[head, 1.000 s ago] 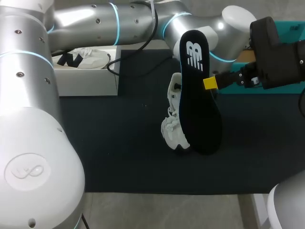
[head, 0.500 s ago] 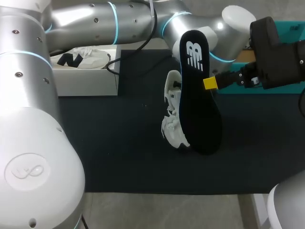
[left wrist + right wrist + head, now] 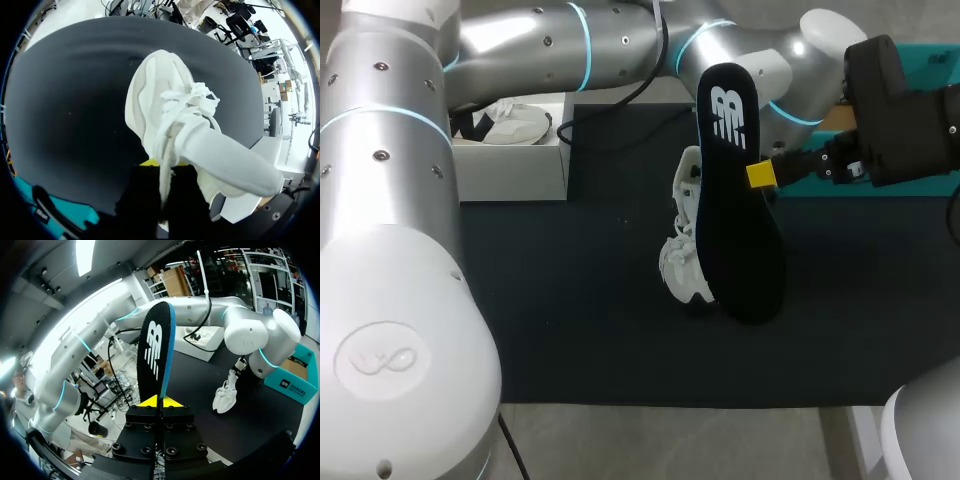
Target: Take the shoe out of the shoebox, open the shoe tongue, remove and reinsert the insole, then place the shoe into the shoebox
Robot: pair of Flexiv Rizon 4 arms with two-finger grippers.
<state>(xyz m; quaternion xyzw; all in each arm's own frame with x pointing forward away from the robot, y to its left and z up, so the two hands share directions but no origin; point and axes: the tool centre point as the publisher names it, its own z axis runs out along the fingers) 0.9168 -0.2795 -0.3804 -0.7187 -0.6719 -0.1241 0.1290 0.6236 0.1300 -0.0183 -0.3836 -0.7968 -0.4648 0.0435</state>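
One insole (image 3: 735, 200) clamped in right claw (image 3: 161, 401), one shoe (image 3: 685, 262) clamped in left claw (image 3: 164, 165), second shoe (image 3: 515, 120) inside one shoebox (image 3: 510, 172).

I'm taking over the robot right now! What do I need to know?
Left gripper: shut on the white shoe, held toe-down over the dark mat.
Right gripper: shut on the black insole, held upright in the air beside the shoe.
Shoebox: at the table's far left, with another shoe inside.
Done: shoe out of box, insole out.
To do: put the insole back in, then place the shoe into the shoebox.
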